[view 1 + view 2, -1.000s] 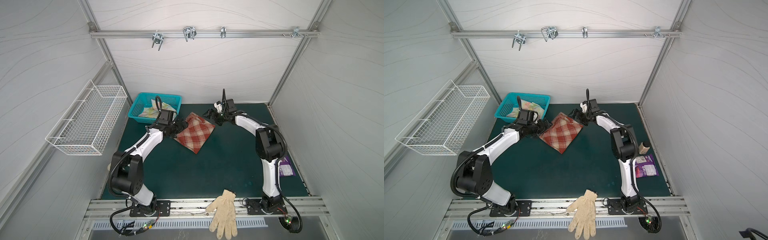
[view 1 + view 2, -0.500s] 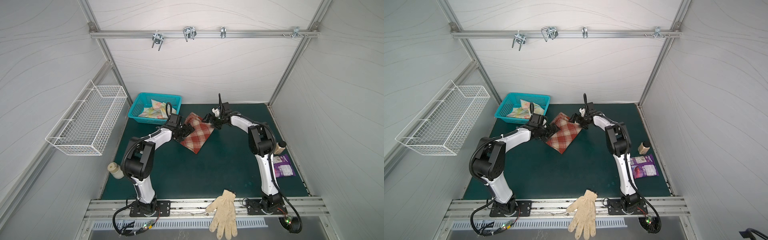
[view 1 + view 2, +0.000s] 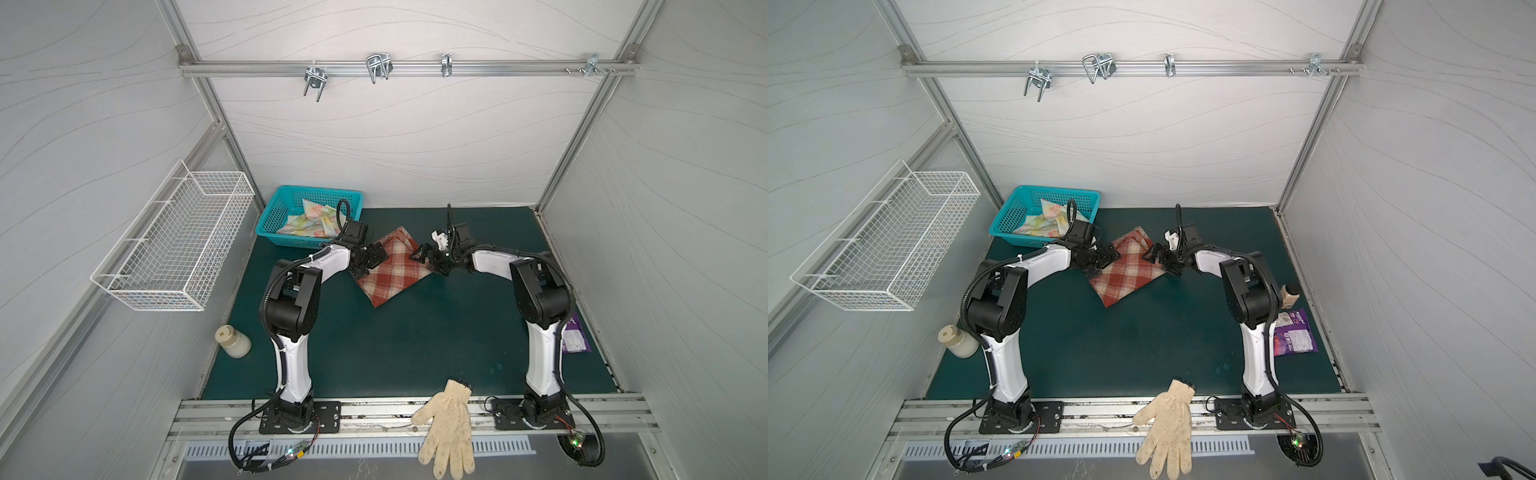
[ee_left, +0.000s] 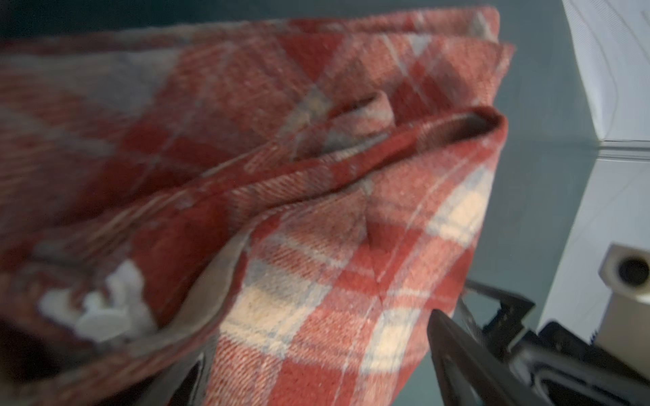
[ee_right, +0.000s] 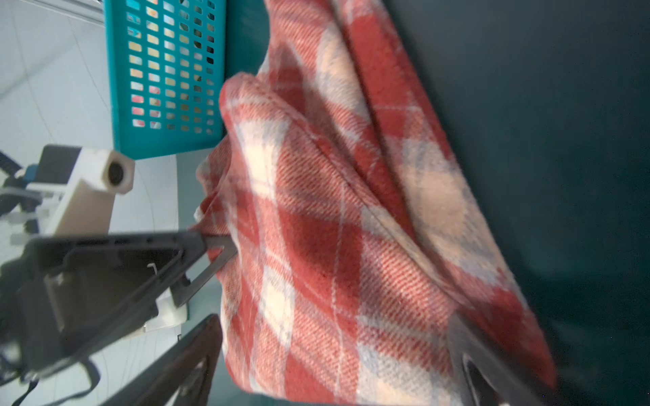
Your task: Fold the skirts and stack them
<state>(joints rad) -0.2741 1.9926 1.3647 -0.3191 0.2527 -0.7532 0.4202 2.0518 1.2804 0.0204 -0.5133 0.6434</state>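
Note:
The rust-red and cream plaid skirt [image 3: 395, 272] [image 3: 1127, 274] lies folded and slightly bunched on the green mat, showing in both top views. My left gripper [image 3: 369, 259] [image 3: 1104, 257] stands open at its left edge. In the left wrist view the plaid skirt [image 4: 316, 246] lies between the wide jaws of the left gripper [image 4: 316, 369], apart from one finger [image 4: 457, 351]. My right gripper [image 3: 427, 258] [image 3: 1160, 257] is open at the right edge, with plaid skirt [image 5: 334, 246] between the right gripper's [image 5: 330, 362] jaws. The thin pastel floral skirt [image 3: 309, 220] [image 3: 1044, 218] lies crumpled in the basket.
A teal basket [image 3: 286, 197] sits at the back left of the mat, close to the left arm. A white wire basket [image 3: 174, 245] hangs on the left wall. A cream bottle [image 3: 232, 343], a knitted glove [image 3: 449, 424], a purple packet [image 3: 1293, 332] and a small bottle [image 3: 1289, 293] lie around the edges.
Both grippers have moved in onto opposite edges of the plaid skirt; the left one came over from beside the basket. The left arm's elbow has moved away from the front.

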